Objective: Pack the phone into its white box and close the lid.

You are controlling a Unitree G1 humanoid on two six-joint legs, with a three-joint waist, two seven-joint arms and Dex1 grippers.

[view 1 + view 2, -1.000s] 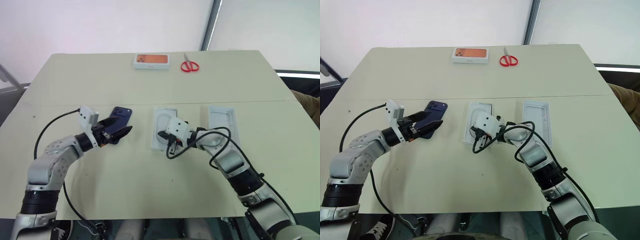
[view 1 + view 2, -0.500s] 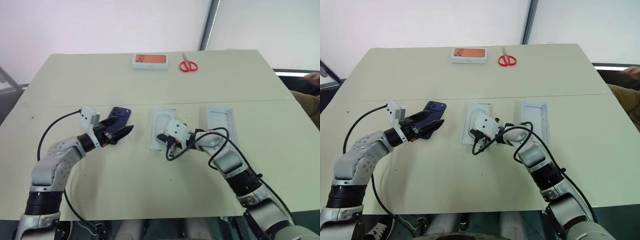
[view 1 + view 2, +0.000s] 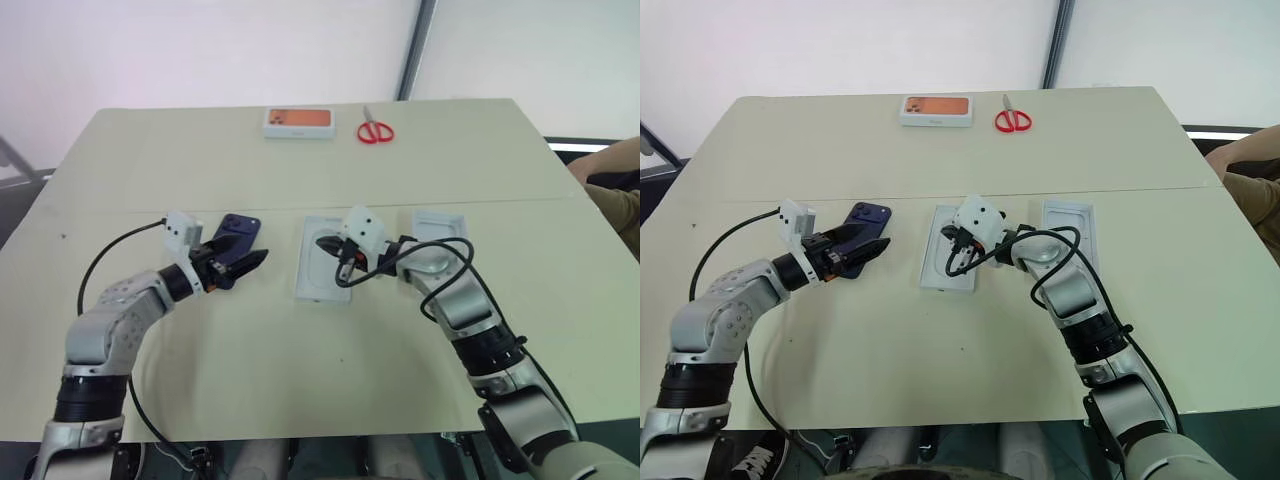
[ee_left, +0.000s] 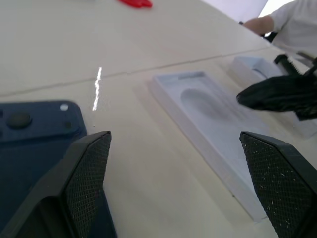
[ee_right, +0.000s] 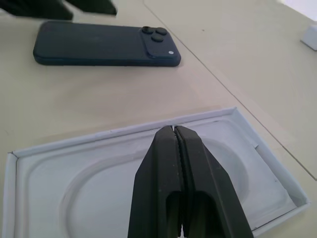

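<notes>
Left gripper point(image 3: 243, 264) spread over phone point(image 5: 106, 44); right gripper point(image 5: 177, 148) pinched above white box point(image 3: 324, 262).

bright, even light; soft shadows

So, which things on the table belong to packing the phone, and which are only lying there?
For the job:
- phone, flat on the table
- white box, open
- lid, beside the box

Lying about:
- orange-topped box, at the far edge
- red scissors, next to it
</notes>
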